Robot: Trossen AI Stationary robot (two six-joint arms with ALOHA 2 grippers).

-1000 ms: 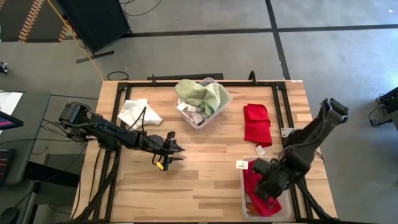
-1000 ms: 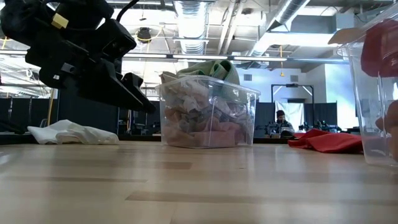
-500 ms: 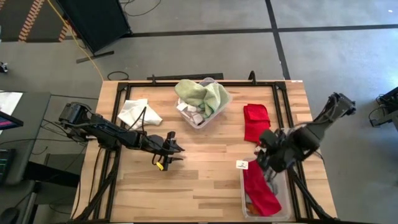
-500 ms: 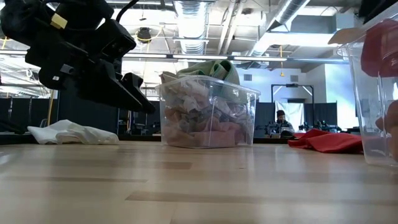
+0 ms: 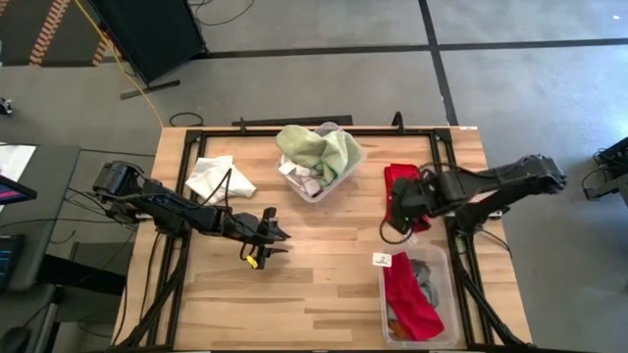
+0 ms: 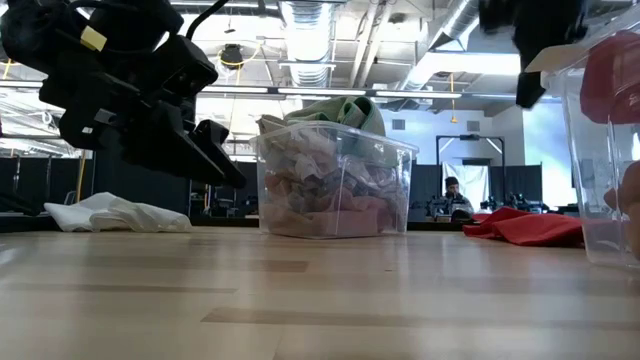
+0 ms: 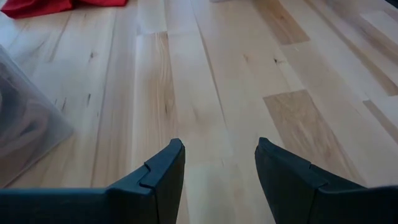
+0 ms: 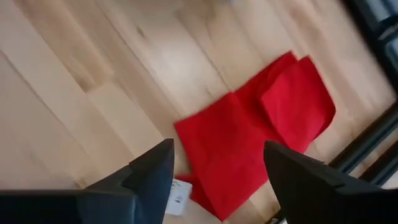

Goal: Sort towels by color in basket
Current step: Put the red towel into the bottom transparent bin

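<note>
Right gripper (image 5: 395,218) has left the near-right bin (image 5: 444,294) and swung up over the red towel (image 5: 404,191) lying flat on the table (image 5: 324,265); a second ago it was down inside that bin. Left arm hasn't budged.

Labels: small white tag (image 5: 382,260) on the near-right bin's rim at the corner, writing too small to read. White tag at the red towel's edge (image 8: 177,194) in the right wrist view, also unreadable. No brand visible anywhere.

Right gripper: fingers (image 8: 149,171) spread wide, nothing between them. Red towel sits directly below and ahead of the gap, not touched as far as I can tell.

Left gripper (image 5: 278,233): hovering over bare wood mid-table, fingers (image 7: 163,171) partly apart, empty.

Towels elsewhere:
- near-right bin holds a red cloth (image 5: 407,304) plus something grey (image 5: 429,275)
- centre bin (image 5: 339,176) is heaped, pale green towel (image 5: 314,147) draped on top, pinkish and white cloths under it in the low view
- white towel (image 5: 216,176) loose on the far left of the table, well away from both grippers
</note>
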